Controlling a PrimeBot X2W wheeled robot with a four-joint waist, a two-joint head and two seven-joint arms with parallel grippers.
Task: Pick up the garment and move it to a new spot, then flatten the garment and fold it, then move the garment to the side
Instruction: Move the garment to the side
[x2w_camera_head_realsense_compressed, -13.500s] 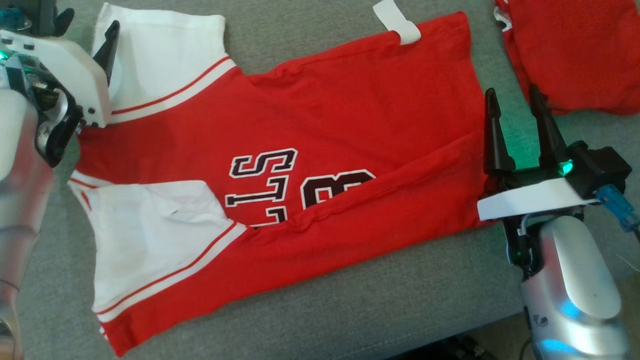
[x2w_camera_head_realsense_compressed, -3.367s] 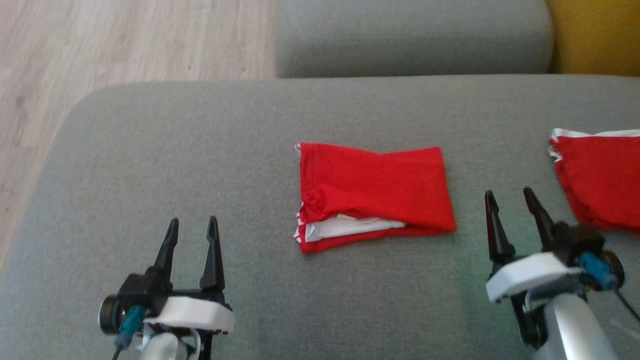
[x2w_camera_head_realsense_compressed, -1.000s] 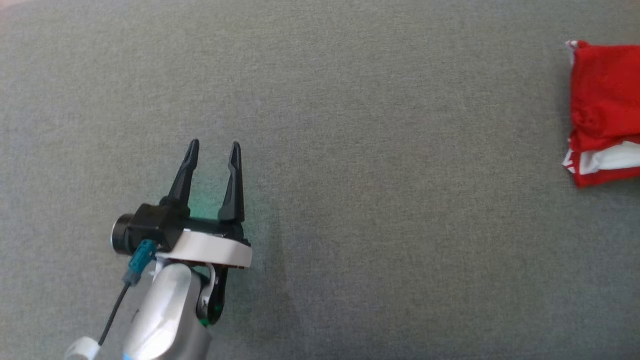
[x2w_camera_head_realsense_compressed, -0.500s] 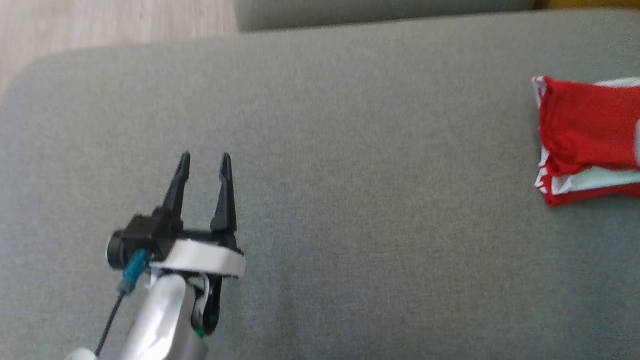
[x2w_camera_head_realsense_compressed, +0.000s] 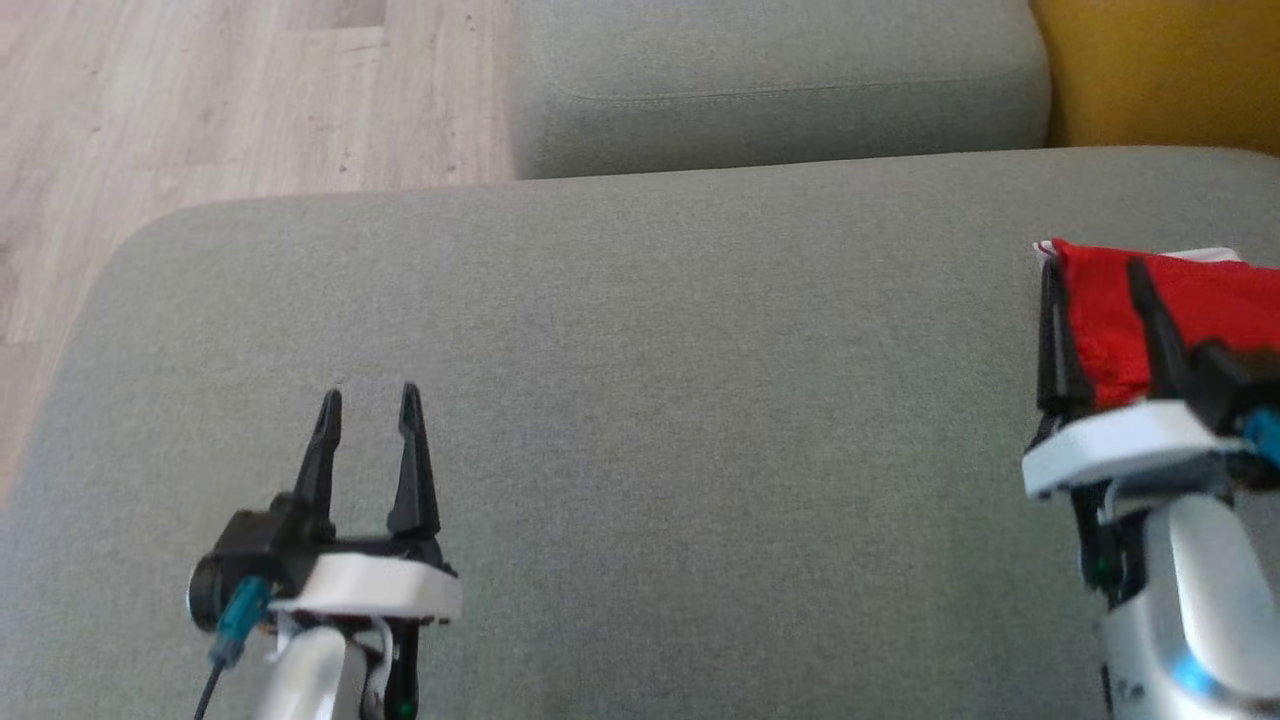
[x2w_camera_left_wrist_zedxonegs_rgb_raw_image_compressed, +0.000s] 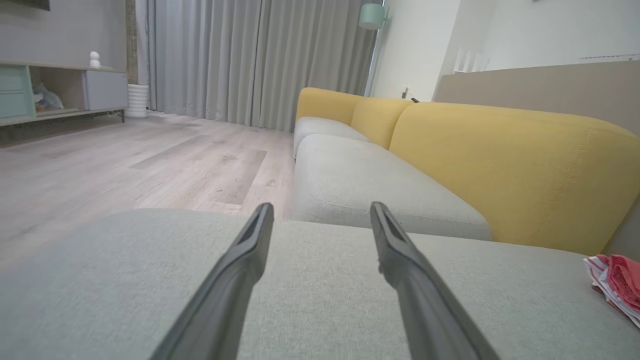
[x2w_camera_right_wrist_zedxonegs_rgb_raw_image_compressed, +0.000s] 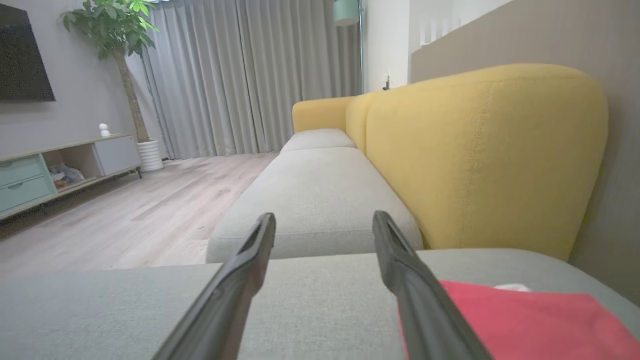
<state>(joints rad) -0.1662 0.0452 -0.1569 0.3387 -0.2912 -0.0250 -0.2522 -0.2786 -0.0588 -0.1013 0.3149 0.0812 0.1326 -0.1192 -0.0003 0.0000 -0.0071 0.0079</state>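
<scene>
Grey sofa seat cushion (x2w_camera_head_realsense_compressed: 700, 350) seen from the head view, with a second grey cushion (x2w_camera_head_realsense_compressed: 780, 90) beyond it, a yellow backrest (x2w_camera_head_realsense_compressed: 1160, 70) at upper right and pale wood floor (x2w_camera_head_realsense_compressed: 200, 110) at upper left. The left fingers (x2w_camera_head_realsense_compressed: 412, 470) hang over the lower left of the cushion, spread wide with nothing between them; the left wrist view shows the same wide gap, with bare grey fabric below. The right fingers (x2w_camera_head_realsense_compressed: 1155, 320) stand at the right edge, likewise spread wide and holding nothing. The red garment (x2w_camera_head_realsense_compressed: 1210, 300) lies on the cushion at its far right, near the backrest, with a sliver of white showing along its far edge. In the head view the right fingers overlap the garment's left end. In the right wrist view the garment (x2w_camera_right_wrist_zedxonegs_rgb_raw_image_compressed: 525, 320) lies flat on the cushion, partly behind one finger and extending to its outer side; whether that finger touches the cloth cannot be told. From the left wrist view the garment (x2w_camera_left_wrist_zedxonegs_rgb_raw_image_compressed: 617, 282) appears as a low layered red-and-white bundle, well apart from the left fingers.
</scene>
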